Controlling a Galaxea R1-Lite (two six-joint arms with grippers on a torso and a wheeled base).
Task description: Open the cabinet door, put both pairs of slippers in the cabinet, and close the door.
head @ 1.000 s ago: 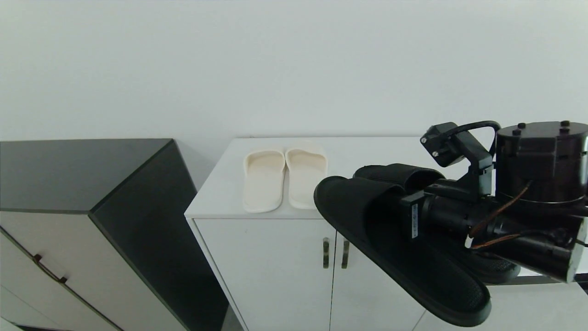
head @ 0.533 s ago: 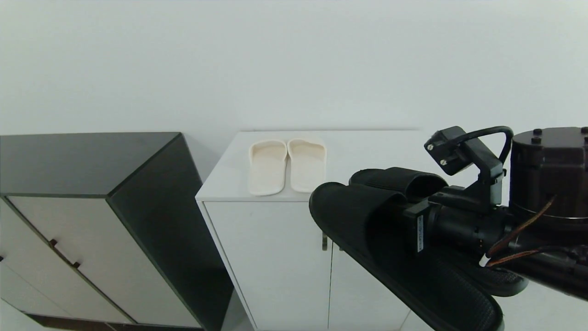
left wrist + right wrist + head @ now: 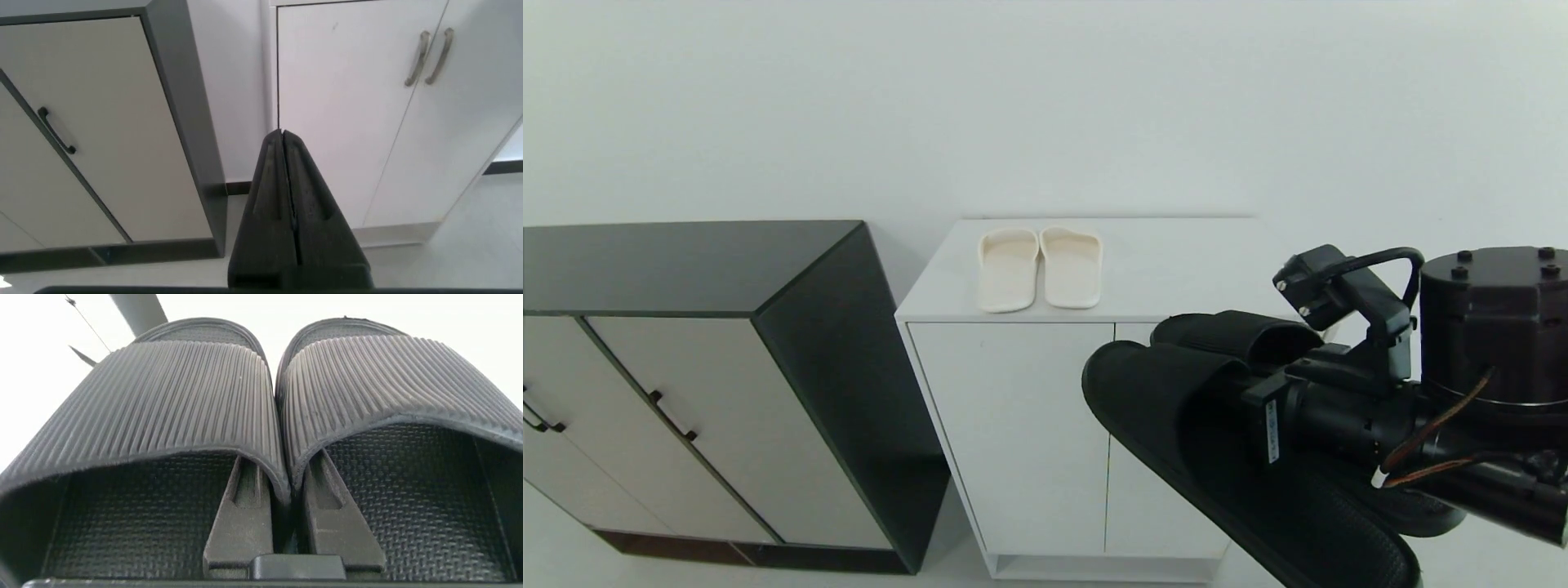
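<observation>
- Step in hand: the opening of the door, judged from how things lie. Both doors of the white cabinet point(image 3: 1013, 425) are shut, and no slipper is inside as far as can be judged; the interior is hidden.
- Right gripper point(image 3: 282, 469): clamped on the black slippers point(image 3: 1176, 408). The right wrist view shows one finger inside each slipper, pinching the two adjoining inner strap edges together. The pair hangs in the lower right of the head view frame, in front of the cabinet's right door and apart from it.
- Left gripper point(image 3: 283, 143): fingers pressed together, holding nothing. The left wrist view shows it pointing at the gap between the white cabinet and the dark cabinet point(image 3: 686, 269), well apart from both.
- Door handles point(image 3: 431, 57): two vertical bars, side by side at the meeting edge of the doors, upper right of the left wrist view frame.
- Cream slippers point(image 3: 1039, 268): side by side, touching, flat on the cabinet top point(image 3: 1176, 261), near its front edge, upper centre of the head view frame.
- Next move, judged: the free left gripper must part its fingers, close on one handle and swing that door out. The black pair must stay clear of the door's arc.
- Dark cabinet: doors shut, contents not visible.
</observation>
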